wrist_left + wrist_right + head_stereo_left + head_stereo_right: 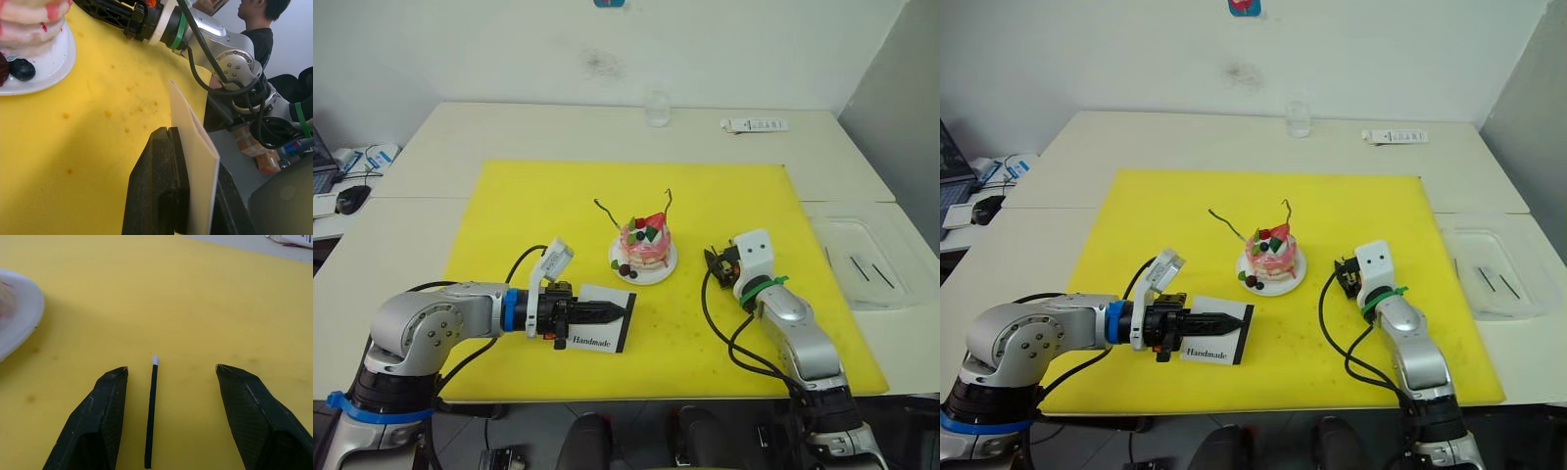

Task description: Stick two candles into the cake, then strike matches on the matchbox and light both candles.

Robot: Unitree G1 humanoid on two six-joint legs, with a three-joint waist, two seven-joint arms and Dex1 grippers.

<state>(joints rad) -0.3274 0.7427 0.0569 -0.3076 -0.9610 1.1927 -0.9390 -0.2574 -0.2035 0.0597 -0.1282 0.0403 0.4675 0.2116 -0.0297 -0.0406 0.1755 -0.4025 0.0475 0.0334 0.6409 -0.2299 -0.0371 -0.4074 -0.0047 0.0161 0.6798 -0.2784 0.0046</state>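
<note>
The pink cake (644,241) stands on its white plate (658,270) mid-mat, with two thin wavy candles (606,211) (668,204) sticking up out of it. My left gripper (617,311) is shut on the white matchbox (597,333), holding it on edge just above the mat, left of and nearer than the cake; the box wall (195,161) sits clamped between the black fingers (159,186). My right gripper (171,368) is open low over the mat, right of the cake. One dark match (153,406) with a white tip lies flat between its fingers, untouched.
A yellow mat (509,215) covers the table's middle. A clear tray (901,245) at the right holds two more dark matches (859,267). A glass (657,108) and a white remote (754,124) stand at the back. A person (254,19) is off to the right, past my right arm.
</note>
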